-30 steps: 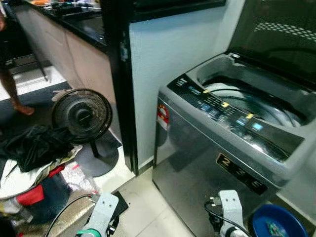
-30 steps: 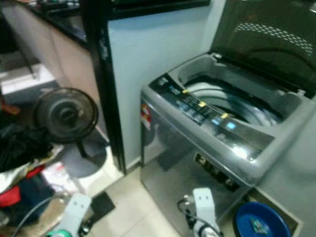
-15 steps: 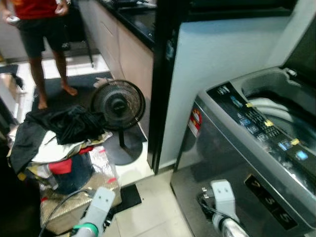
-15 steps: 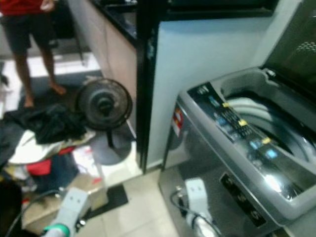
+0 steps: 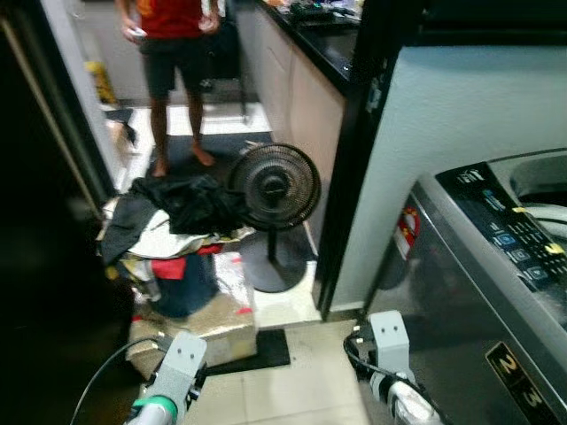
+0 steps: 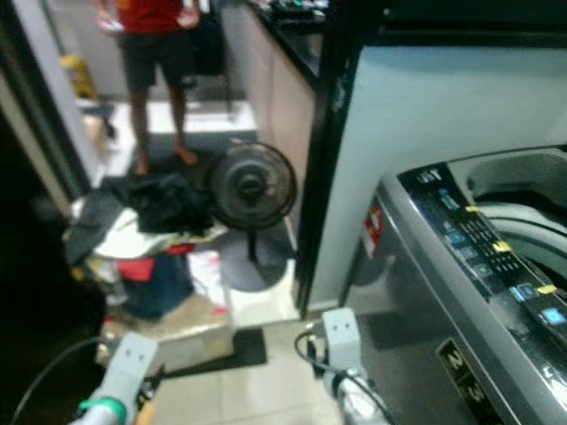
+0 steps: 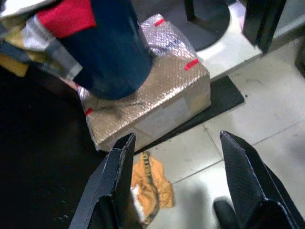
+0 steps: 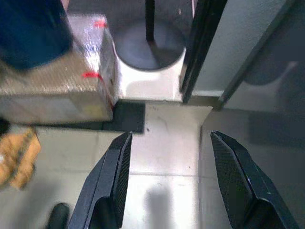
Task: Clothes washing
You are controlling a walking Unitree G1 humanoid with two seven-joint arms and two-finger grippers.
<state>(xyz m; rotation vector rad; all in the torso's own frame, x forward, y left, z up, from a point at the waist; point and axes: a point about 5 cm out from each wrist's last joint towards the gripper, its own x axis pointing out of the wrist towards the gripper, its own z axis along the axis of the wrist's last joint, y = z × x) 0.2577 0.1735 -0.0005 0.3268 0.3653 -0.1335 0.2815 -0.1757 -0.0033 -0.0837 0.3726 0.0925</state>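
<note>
Laundry (image 5: 168, 221) lay heaped at the left: a black garment on top, white and red pieces under it, all spilling over a dark blue basket (image 5: 188, 285). That basket stood on a box wrapped in silver bubble foil (image 7: 152, 95) with red tape tabs. A small orange cloth (image 7: 148, 183) lay on the tiled floor (image 8: 162, 143) just in front of the box, beside a black mat (image 5: 257, 348).

Left gripper (image 7: 178, 164) hung low above the tiles, fingers spread wide and holding nothing, the orange cloth just beside its one finger. Right gripper (image 8: 169, 174) also hung above bare tile, fingers wide apart and empty, close to the washer's front.

A black pedestal fan (image 5: 273, 188) stood just right of the laundry, to the left of and beyond a black post (image 5: 350, 168) edging a pale wall. Behind, a person (image 5: 175, 62) in a red top and dark shorts stood barefoot.

At far right stood the grey top-load washing machine (image 5: 461, 301), with part of its tub rim (image 6: 532, 217) visible. Its black control panel (image 5: 518, 243) carried blue and yellow buttons, lettering too small to read. A round red sticker (image 5: 408, 226) sat on the front corner, and a gold badge (image 5: 514, 376) began with "2".
</note>
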